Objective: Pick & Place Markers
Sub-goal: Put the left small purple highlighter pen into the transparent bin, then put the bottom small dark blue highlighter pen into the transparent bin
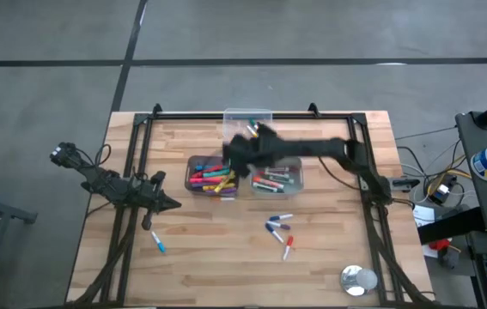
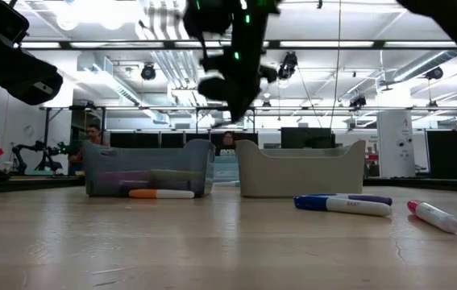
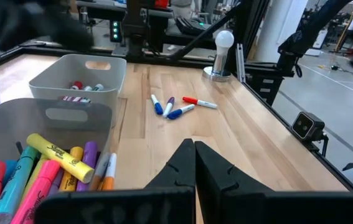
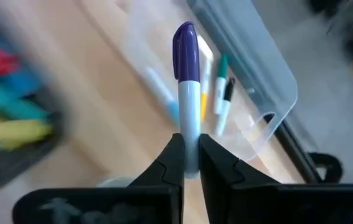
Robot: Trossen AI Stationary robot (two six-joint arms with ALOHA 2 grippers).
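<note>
A white-barrelled marker (image 4: 188,93) with a purple cap is in my right gripper (image 4: 190,143), which hangs blurred above the bins (image 1: 239,154). Beyond it lies a clear bin (image 4: 257,81) with a few markers inside. One grey bin (image 1: 209,176) holds several bright markers and a second grey bin (image 1: 277,178) holds a few. Loose markers (image 1: 279,225) lie on the table, along with a red one (image 1: 288,247) and a blue one (image 1: 157,242). My left gripper (image 3: 195,152) waits shut at the table's left (image 1: 170,204), touching nothing. My right gripper pinches the marker's white barrel (image 4: 190,127) between its two fingers, near the end opposite the cap. The marker points straight out along the fingers, purple cap (image 4: 185,46) farthest from them. It is lifted clear, above the bins.
A white light bulb on a round silver base stands at the near right corner. The dark frame rails (image 1: 131,172) run along both sides and the far edge. In the low view an orange-capped marker (image 2: 161,193) lies in front of the left bin. Bare wood lies between the loose markers.
</note>
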